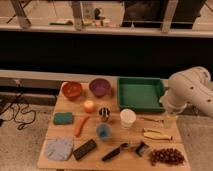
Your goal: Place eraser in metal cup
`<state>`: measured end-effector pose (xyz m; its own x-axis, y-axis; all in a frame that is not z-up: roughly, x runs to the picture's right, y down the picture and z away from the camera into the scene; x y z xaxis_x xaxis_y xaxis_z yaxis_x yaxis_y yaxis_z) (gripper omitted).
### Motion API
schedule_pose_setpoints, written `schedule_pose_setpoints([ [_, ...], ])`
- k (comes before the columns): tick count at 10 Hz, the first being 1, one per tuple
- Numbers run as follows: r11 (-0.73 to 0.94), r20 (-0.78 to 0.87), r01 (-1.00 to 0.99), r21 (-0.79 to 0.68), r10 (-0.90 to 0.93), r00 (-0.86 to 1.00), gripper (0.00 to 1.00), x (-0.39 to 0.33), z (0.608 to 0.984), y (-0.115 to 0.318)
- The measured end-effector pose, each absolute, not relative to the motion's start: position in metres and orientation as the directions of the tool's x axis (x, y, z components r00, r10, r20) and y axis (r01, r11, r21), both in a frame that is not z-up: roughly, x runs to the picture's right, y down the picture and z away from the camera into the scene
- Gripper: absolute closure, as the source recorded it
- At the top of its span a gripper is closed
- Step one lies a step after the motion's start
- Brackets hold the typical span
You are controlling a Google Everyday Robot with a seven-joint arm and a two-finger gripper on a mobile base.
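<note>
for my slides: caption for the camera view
The gripper hangs at the right edge of the table, far from the eraser at the front and the metal cup mid-table.
</note>
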<state>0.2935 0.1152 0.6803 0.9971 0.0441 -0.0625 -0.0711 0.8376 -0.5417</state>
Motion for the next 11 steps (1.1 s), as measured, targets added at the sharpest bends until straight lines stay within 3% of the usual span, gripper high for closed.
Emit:
schedule_pose_setpoints([
  [11, 0.824, -0.011, -0.04, -0.565, 0.041, 0.999, 0.2, 0.284, 0.6774, 0.1207],
])
